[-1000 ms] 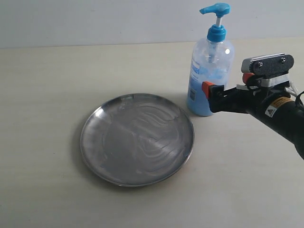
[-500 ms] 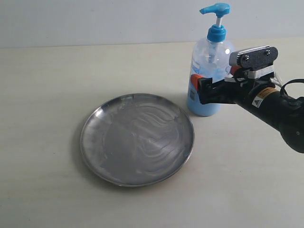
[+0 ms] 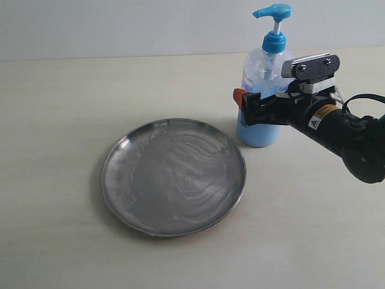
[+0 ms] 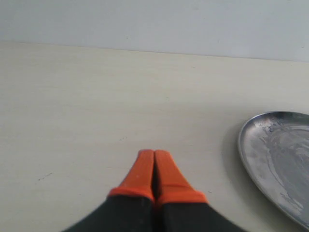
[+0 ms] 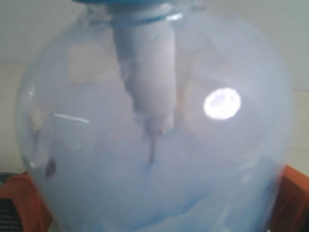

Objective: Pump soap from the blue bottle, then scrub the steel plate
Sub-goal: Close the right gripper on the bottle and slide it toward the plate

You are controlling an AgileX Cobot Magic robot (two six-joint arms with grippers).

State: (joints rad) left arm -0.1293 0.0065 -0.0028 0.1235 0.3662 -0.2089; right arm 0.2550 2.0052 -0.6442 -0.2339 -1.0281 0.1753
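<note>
1. Exterior view gives you the blue bottle [image 3: 257, 133] standing upright on the table [image 3: 60, 108], at the far right, with its pump head [image 3: 272, 11] pointing left.
2. You have the right gripper [image 3: 249, 103] reaching in from the right at mid-height of the bottle. One black, orange-tipped finger [image 3: 240, 96] crosses the near side of the bottle, and the other is hidden behind it.
3. Right wrist view fills your frame with the bottle [image 5: 154, 145]. The pale blue liquid sits in its lower part and the pump tube [image 5: 145, 72] runs down the middle.
4. In that same view you can see an orange fingertip [image 5: 21, 203] at each side of the bottle. The right jaws stand spread wide around it, and you cannot tell whether the pads actually press on the plastic.
5. Your steel plate [image 3: 173, 176] lies flat on the table, just left of and nearer than the bottle, apart from it, with streaky swirl marks across its face.
6. Left wrist view shows you the left gripper [image 4: 154, 169] with its jaws clenched, the orange tips pressed together on nothing, above bare table, and the plate's edge [image 4: 280, 159] off to one side.
</note>
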